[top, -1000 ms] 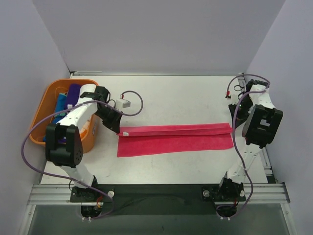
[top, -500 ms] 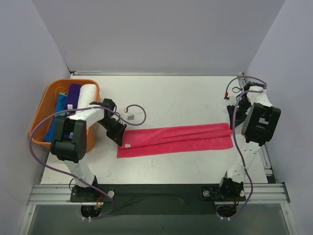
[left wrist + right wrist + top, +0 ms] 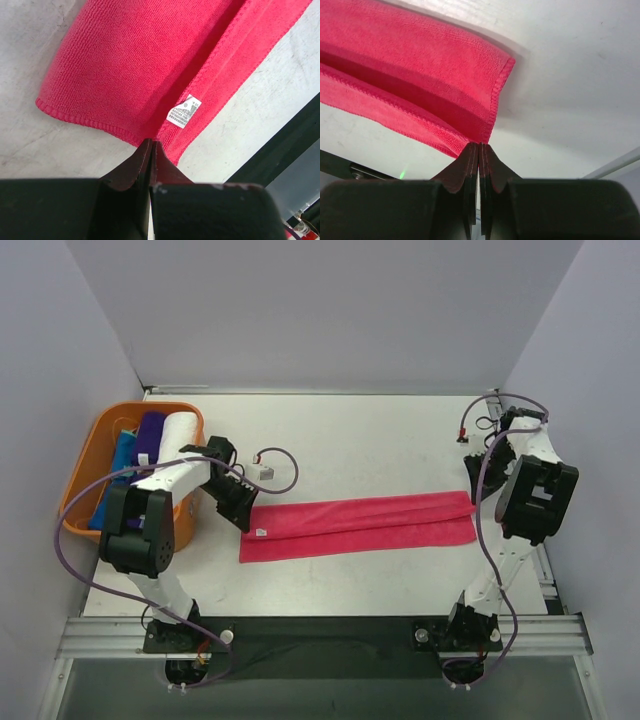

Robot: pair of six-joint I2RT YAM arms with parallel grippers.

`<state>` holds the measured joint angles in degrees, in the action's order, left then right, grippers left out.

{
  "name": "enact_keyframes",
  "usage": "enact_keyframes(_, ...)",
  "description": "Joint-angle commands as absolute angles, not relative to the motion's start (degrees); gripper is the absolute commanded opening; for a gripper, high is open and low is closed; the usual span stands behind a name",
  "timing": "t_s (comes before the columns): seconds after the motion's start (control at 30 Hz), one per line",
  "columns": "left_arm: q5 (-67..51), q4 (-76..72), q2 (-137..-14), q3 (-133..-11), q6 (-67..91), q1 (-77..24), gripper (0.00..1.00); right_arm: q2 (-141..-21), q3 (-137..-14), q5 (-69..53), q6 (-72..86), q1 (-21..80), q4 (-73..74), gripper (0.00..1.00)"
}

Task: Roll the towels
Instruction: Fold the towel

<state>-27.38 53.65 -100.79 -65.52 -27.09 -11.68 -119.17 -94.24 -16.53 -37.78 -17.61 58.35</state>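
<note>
A hot pink towel (image 3: 360, 525) lies as a long strip across the middle of the table, folded lengthwise. My left gripper (image 3: 245, 515) is at its left end, jaws shut, tips pinching the towel's edge (image 3: 130, 65) next to a white label (image 3: 183, 111). My right gripper (image 3: 472, 498) is at the right end, jaws shut on the towel's corner (image 3: 395, 55). Rolled white (image 3: 180, 432), dark purple (image 3: 150, 430) and teal (image 3: 122, 455) towels sit in the orange basket.
The orange basket (image 3: 80, 475) stands at the far left, right beside my left arm. A grey-white wall encloses the table at the back and on both sides. A silver-grey rail (image 3: 320, 635) runs along the near edge.
My left gripper has moved toward the near edge with the towel's left end, and the top layer now lies further over the bottom one. The right gripper has barely moved.
</note>
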Motion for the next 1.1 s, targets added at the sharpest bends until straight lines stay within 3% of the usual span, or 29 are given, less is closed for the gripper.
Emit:
enact_keyframes(0.0, -27.3, 54.9, -97.5, -67.7, -28.0, -11.7, 0.00, -113.9, -92.3, -17.3, -41.0, -18.0, 62.2, 0.00)
enact_keyframes(0.43, -27.4, 54.8, -98.1, -65.8, -29.0, -11.6, 0.00, -114.9, -85.6, -16.8, -44.6, -18.8, 60.6, 0.00)
enact_keyframes(1.07, -28.2, 57.0, -93.6, -68.5, -30.6, -10.8, 0.00, -112.9, -87.8, -16.3, -45.3, -21.1, 60.6, 0.00)
